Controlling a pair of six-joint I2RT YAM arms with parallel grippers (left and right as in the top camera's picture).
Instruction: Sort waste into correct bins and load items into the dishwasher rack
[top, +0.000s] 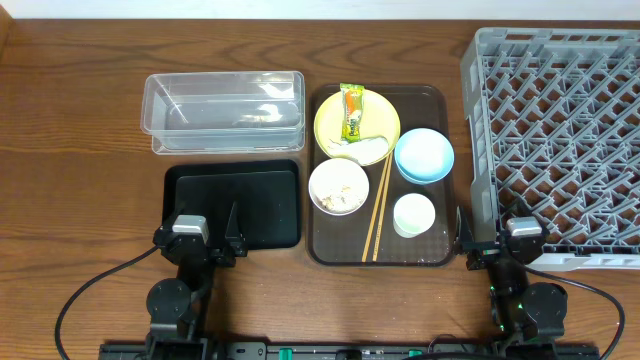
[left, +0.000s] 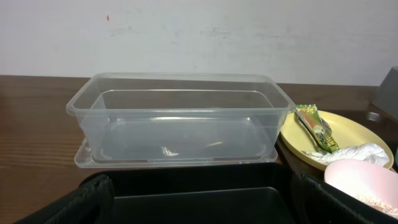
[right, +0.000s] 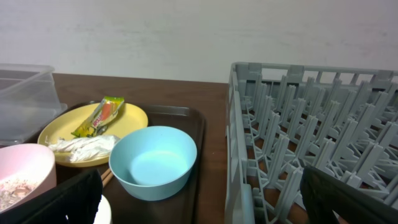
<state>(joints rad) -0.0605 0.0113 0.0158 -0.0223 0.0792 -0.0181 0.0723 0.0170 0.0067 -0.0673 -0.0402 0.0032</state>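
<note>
On the brown serving tray, a yellow plate (top: 357, 125) carries the green-and-orange wrapper (top: 352, 112) and the crumpled tissue (top: 362, 148). Beside it are the light blue bowl (top: 424, 156), a pale pink bowl (top: 339, 186) with rice scraps, the small white cup (top: 414, 214) and the chopsticks (top: 378, 215). The clear tub (top: 222, 108) and black tray (top: 235, 205) lie to the left, the grey rack (top: 560, 120) to the right. My left gripper (top: 197, 234) hangs open over the black tray's near edge (left: 199, 202). My right gripper (top: 500, 238) is open at the rack's near left corner (right: 239, 186), holding nothing.
The brown serving tray (top: 425, 105) sits between the bins and the rack, its right rim close to the rack's wall. A pale wall (left: 199, 37) stands behind the table. Bare wood (top: 70, 150) lies left of the bins.
</note>
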